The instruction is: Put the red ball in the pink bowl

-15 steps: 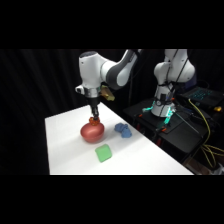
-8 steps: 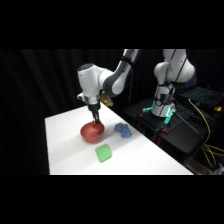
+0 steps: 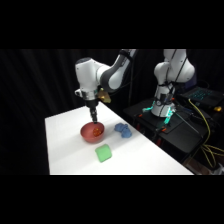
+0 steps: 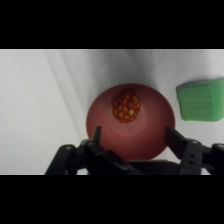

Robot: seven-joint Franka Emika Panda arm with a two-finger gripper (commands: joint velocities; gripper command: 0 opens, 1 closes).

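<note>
Hovering over the pink bowl (image 4: 131,125), the gripper (image 4: 132,137) has its fingers spread wide with nothing between them, so we call it released. We see the orange-and-red ball (image 4: 126,105) lying inside the bowl, toward the rim far from the fingers in the wrist view; in the side view it shows as a red spot in the bowl (image 3: 92,132) under the gripper (image 3: 94,119). We judge the task done as things lie. A green block (image 4: 201,100) sits just beside the bowl, and a blue lumpy object (image 3: 123,130) is near it on the white table (image 3: 65,145).

Risks from here: a fingertip catching the rim on the way up could tip the shallow bowl and roll the ball out. A downward move could knock the ball.
</note>
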